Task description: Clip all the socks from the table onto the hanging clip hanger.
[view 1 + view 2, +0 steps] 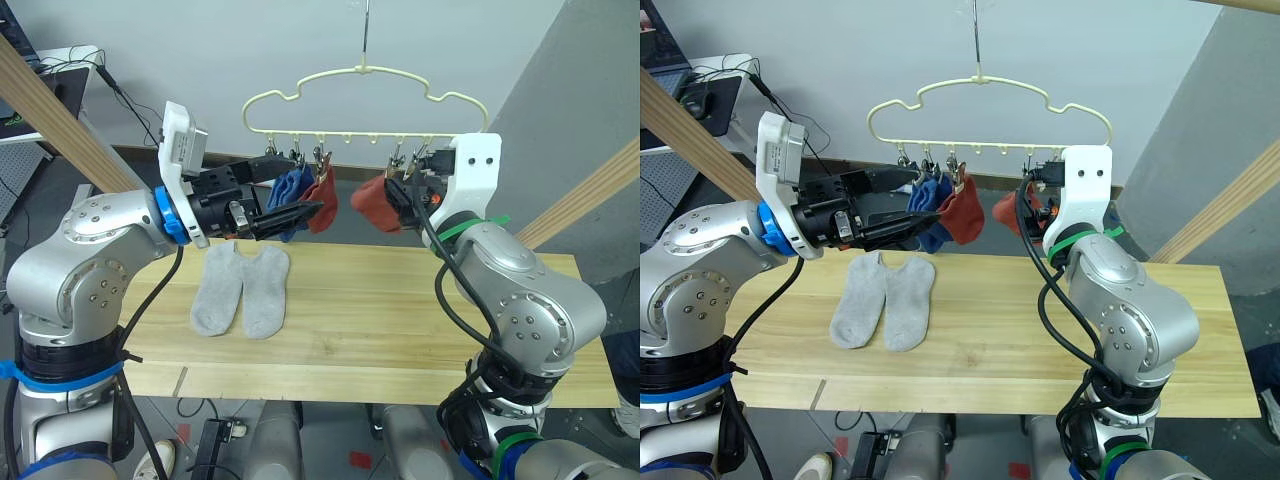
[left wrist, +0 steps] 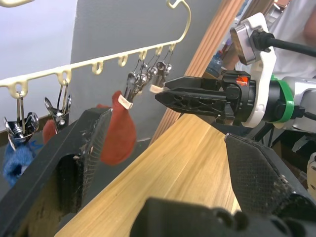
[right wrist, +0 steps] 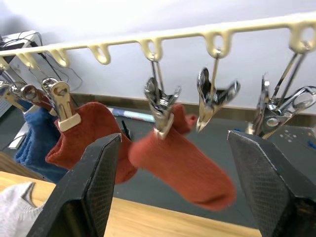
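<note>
On table (image 1: 420, 300), 2 grey socks (image 1: 240, 288) lengthwise front-to-back

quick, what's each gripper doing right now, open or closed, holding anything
Left gripper: open, holding nothing, raised by the clipped socks.
Right gripper: open, holding nothing, by a hanging rust red sock.

Both eye views look forward and down from the head over the table (image 1: 400, 320) toward the clip hanger (image 1: 365, 100). Each wrist view sits close to the hanger's clip row, looking across and somewhat down; all four share the hanger.
</note>
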Controlling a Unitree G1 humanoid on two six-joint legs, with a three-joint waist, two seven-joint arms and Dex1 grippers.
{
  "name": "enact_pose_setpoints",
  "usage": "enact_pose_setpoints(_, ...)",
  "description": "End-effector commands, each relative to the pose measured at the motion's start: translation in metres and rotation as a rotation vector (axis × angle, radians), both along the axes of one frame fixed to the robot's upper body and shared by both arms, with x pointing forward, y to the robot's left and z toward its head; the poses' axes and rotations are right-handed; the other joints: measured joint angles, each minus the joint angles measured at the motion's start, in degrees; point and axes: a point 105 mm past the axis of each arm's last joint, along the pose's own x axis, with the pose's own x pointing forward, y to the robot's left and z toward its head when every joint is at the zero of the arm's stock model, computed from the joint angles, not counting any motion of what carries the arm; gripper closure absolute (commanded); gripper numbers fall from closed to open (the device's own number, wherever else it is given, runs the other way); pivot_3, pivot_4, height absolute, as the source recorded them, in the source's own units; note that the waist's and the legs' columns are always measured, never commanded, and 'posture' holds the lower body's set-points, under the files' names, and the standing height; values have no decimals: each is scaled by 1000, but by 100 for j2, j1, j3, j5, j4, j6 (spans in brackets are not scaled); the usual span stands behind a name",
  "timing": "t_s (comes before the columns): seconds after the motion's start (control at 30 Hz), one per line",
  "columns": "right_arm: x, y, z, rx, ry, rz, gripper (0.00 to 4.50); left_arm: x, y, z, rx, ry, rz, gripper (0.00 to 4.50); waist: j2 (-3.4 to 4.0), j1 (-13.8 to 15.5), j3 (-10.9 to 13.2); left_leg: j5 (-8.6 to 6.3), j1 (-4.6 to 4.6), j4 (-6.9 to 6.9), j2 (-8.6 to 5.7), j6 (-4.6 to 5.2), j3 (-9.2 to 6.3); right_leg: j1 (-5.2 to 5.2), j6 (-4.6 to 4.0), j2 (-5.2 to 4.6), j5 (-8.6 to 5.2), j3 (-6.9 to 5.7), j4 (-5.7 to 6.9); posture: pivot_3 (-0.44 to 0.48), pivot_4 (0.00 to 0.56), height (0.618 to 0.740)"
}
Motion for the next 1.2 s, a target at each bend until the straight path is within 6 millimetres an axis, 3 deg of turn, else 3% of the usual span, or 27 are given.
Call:
enact_pose_setpoints(0.03,-2,0,9,10,-40,-2,1518,-6,-3,6,15,-33,-17,288,0,2,0,0,0,0,0,0,0,0,0,0,0,0,0,-8,308,740)
enact_pose_setpoints(0.6,12,-7,3,7,6,-58,1518,-3,-3,5,13,-39,2,288,0,23,0,0,0,1,0,1,0,0,-3,0,2,0,3,9,314,740)
enact_pose_setpoints(0.7,15,-9,3,5,4,-77,2128,-3,-2,5,13,-39,7,288,0,25,0,0,0,1,0,1,0,0,-3,0,2,0,3,18,314,740)
enact_pose_setpoints(0.77,16,-9,4,3,5,-80,2770,-3,-2,5,13,-39,11,288,0,29,0,0,0,0,0,1,0,0,-3,0,2,0,3,19,315,740)
enact_pose_setpoints(1.2,34,-10,7,2,-5,-93,2770,-4,-1,6,6,-39,31,288,0,62,0,1,0,1,0,1,0,0,-5,0,3,-1,4,40,314,740)
